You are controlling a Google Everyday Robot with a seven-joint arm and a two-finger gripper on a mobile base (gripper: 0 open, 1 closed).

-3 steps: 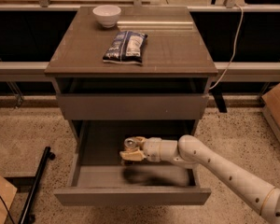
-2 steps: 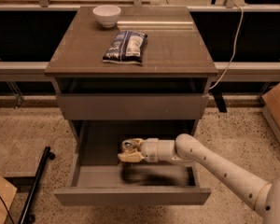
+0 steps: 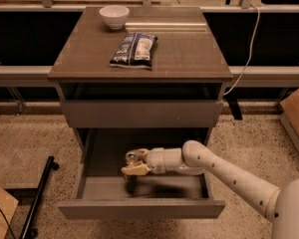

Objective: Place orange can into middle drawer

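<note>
Speckled stone floor surrounds a grey-brown cabinet whose tabletop carries a white bowl at its 11 o'clock corner and a blue-and-white bag at 5 o'clock from the bowl.

Since a second ago the tool has slid a little toward 9 o'clock and sunk slightly nearer the floor of the middle drawer. The bowl and bag have not moved.

That drawer stands pulled out toward 6 o'clock. The upper drawer is shut, its front hanging over the open one's back at 12 o'clock. The tool is left of the drawer's middle, with the left wall near at 9 o'clock, the front panel near at 6 o'clock, and bare floor at 3 o'clock beneath the arm, which reaches in from 4 o'clock over the right wall.

The tan fingers are opening around the can, its silver top showing above them. The can is upright and low over the drawer floor; whether it touches I cannot tell.
</note>
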